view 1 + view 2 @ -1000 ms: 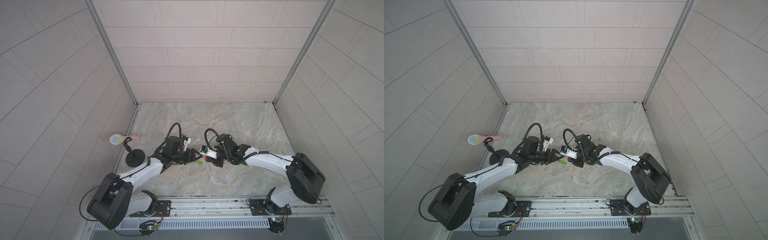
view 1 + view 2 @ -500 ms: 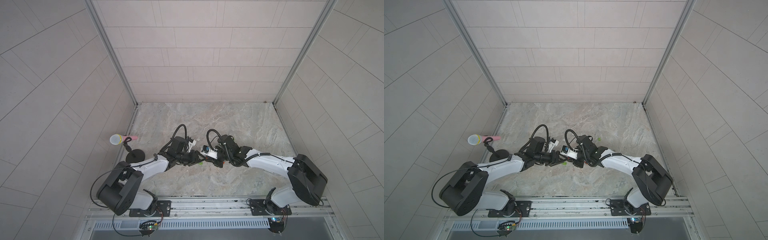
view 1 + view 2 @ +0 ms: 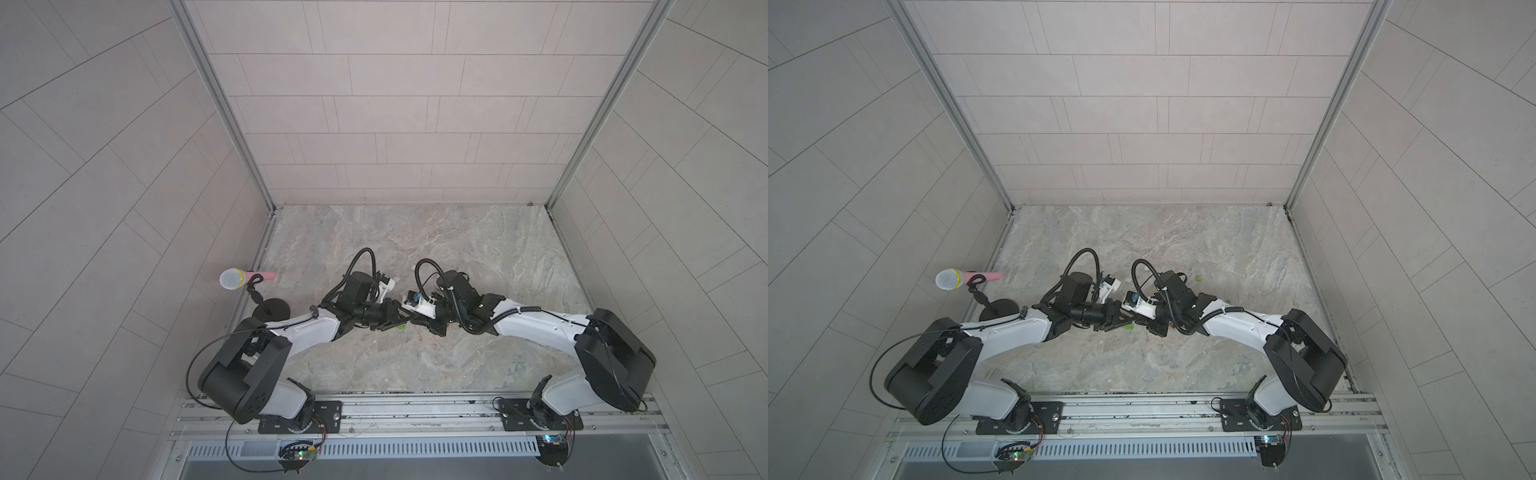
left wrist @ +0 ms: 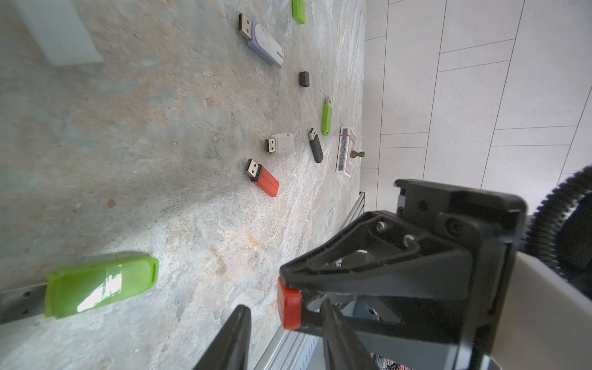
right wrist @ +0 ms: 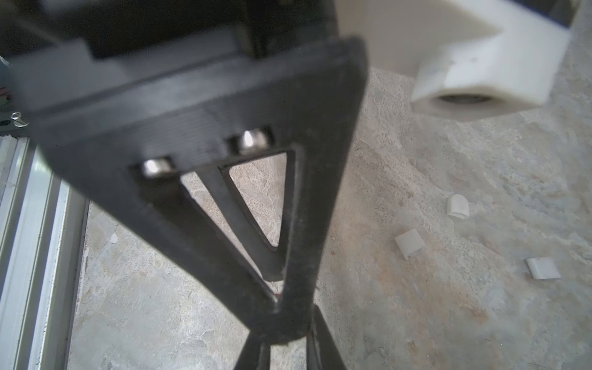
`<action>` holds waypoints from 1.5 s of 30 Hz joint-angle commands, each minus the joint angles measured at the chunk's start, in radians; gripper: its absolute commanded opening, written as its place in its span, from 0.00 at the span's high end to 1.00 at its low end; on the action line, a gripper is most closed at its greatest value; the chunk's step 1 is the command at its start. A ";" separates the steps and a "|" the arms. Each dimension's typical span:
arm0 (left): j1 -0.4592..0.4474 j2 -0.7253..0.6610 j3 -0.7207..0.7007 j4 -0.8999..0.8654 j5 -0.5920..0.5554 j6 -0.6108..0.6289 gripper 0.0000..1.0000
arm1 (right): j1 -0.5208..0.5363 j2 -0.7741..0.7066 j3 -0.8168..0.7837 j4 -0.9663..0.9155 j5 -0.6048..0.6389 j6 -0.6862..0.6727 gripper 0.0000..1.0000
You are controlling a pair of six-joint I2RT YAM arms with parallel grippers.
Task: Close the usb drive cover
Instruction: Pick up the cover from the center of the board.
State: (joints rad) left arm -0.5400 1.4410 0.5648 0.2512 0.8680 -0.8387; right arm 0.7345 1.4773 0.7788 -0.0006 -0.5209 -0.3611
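1. My left gripper (image 4: 283, 304) stands with its jaws apart; nothing is clamped in it.
2. Between its fingers sits the red piece (image 4: 289, 304), nearer one finger than the other. I judge it to be the USB cover or a capped end; I cannot tell which.
3. My right gripper (image 4: 293, 302) is clamped on that red piece at its very fingertips.
4. Risk, uneven contact: the nearer left finger would touch first, push the piece sideways and twist it out of the shallow right-hand pinch.
5. Risk, collision: both sets of fingers crowd one small part, so my left fingers could land on the right fingertips instead.
6. Risk, drop: a released piece would fall to the table (image 4: 144, 144), where a green drive (image 4: 102, 285) and a red drive (image 4: 261, 177) with bare plug lie beyond.
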 commanded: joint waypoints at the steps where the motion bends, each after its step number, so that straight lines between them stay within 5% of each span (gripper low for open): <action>1: -0.012 0.016 0.023 0.037 0.024 -0.010 0.59 | 0.003 -0.034 -0.010 0.092 -0.046 0.019 0.83; 18: -0.017 0.075 0.032 0.026 0.055 -0.008 0.75 | 0.003 -0.022 -0.003 0.175 -0.024 0.042 0.84; 30: -0.017 0.017 0.080 -0.150 -0.003 0.091 0.84 | 0.002 -0.025 -0.013 0.178 -0.019 0.034 0.85; 45: -0.014 -0.057 0.089 -0.153 -0.030 0.078 0.85 | 0.001 -0.046 -0.076 0.124 0.068 -0.074 0.69</action>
State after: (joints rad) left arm -0.5484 1.4075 0.6346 0.1062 0.8394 -0.7689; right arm 0.7338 1.4471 0.7120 0.1085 -0.4755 -0.3939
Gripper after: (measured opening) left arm 0.152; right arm 0.312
